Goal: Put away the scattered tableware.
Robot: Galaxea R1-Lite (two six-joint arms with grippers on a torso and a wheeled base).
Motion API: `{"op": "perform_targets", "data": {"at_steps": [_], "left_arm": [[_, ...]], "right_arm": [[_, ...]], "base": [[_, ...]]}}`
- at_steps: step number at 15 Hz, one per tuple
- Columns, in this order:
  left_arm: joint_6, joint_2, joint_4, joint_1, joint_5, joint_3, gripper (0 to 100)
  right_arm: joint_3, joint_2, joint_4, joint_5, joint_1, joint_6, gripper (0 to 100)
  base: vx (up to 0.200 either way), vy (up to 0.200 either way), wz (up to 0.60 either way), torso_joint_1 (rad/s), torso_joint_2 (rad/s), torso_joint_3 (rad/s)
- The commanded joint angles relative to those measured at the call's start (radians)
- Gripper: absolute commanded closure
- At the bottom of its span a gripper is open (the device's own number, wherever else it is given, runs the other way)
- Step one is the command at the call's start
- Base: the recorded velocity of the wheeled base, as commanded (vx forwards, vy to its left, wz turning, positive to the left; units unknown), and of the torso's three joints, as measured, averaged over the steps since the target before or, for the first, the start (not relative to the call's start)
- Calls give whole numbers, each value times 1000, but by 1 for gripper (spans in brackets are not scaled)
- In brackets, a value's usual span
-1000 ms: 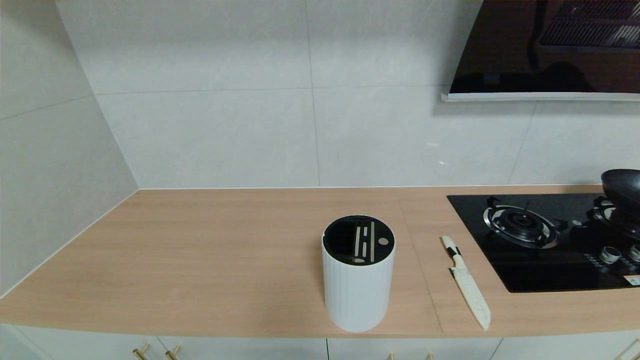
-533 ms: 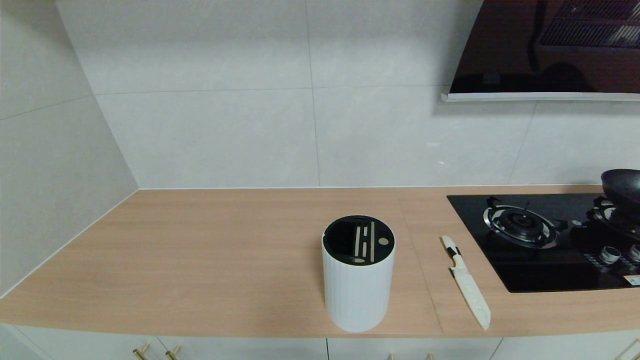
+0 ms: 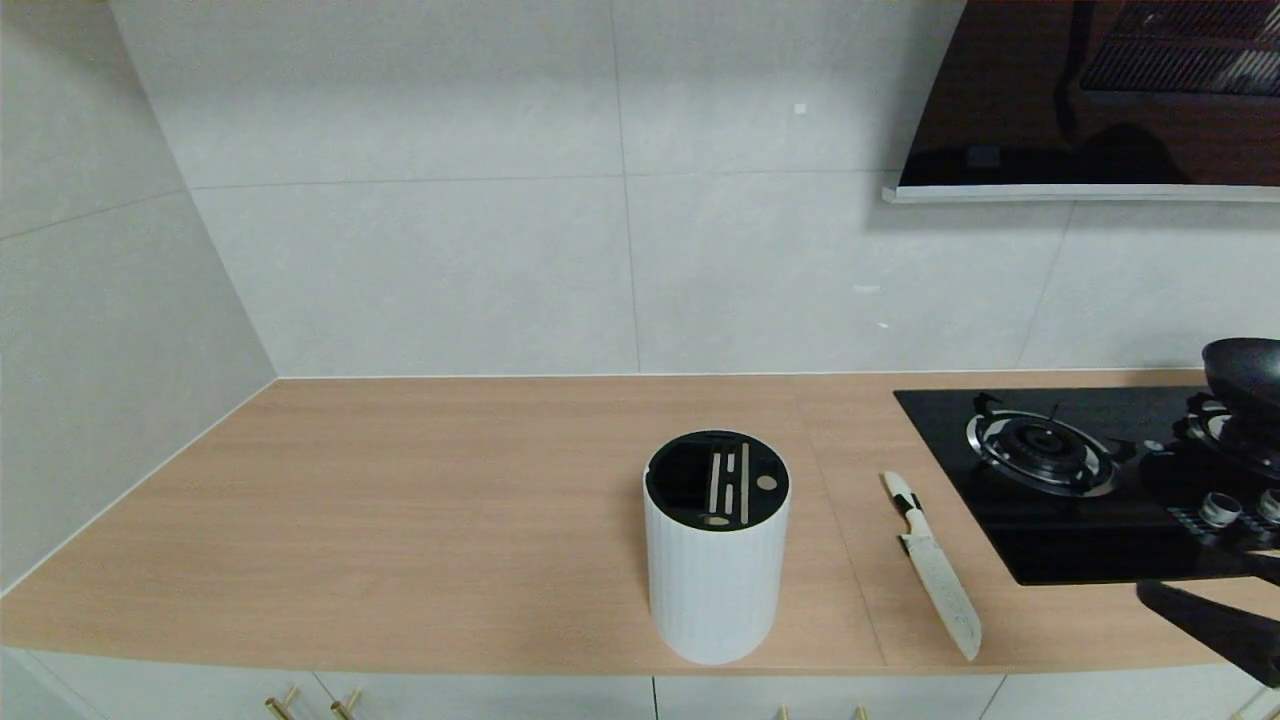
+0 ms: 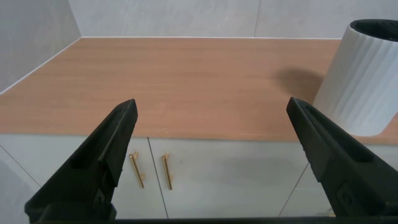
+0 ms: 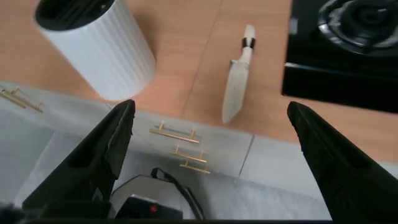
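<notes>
A white ribbed knife holder (image 3: 716, 570) with a black slotted top stands near the counter's front edge. To its right a knife (image 3: 934, 568) with a pale speckled blade lies flat, handle pointing toward the wall. My right gripper (image 5: 211, 112) is open, hanging over the counter's front edge with the knife (image 5: 237, 81) and the holder (image 5: 102, 46) beyond it; one of its fingers (image 3: 1205, 618) shows dark at the lower right of the head view. My left gripper (image 4: 211, 109) is open and empty in front of the counter edge, with the holder (image 4: 364, 81) off to one side.
A black gas stove (image 3: 1080, 500) is set into the counter right of the knife, with a dark wok (image 3: 1245, 372) on its far burner. A range hood (image 3: 1090, 100) hangs above. White cabinet doors with brass handles (image 5: 180, 146) run below the wooden counter (image 3: 400, 500).
A dark finger of my right gripper has come into the head view at the lower right. The holder and knife have not moved.
</notes>
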Motion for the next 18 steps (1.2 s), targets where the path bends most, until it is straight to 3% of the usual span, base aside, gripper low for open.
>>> {"op": "perform_targets", "data": {"at_steps": [1,3,7,9,18], "left_arm": [[0,2,0,0,0,0,0],[0,2,0,0,0,0,0],[0,2,0,0,0,0,0],[0,2,0,0,0,0,0],[0,2,0,0,0,0,0]], "right_arm": [[-108,451,-236,-56,55,17,0],[-193,623,-291,-65,60,11,0],[-205,783,-319,-146,79,-4,0],[-185,922,-460,-189,79,-4,0],[-176,1221,-799,-283,102,34,0]], "base": [[0,0,0,0,0,0],[0,0,0,0,0,0],[0,0,0,0,0,0],[0,0,0,0,0,0],[0,0,0,0,0,0]]}}
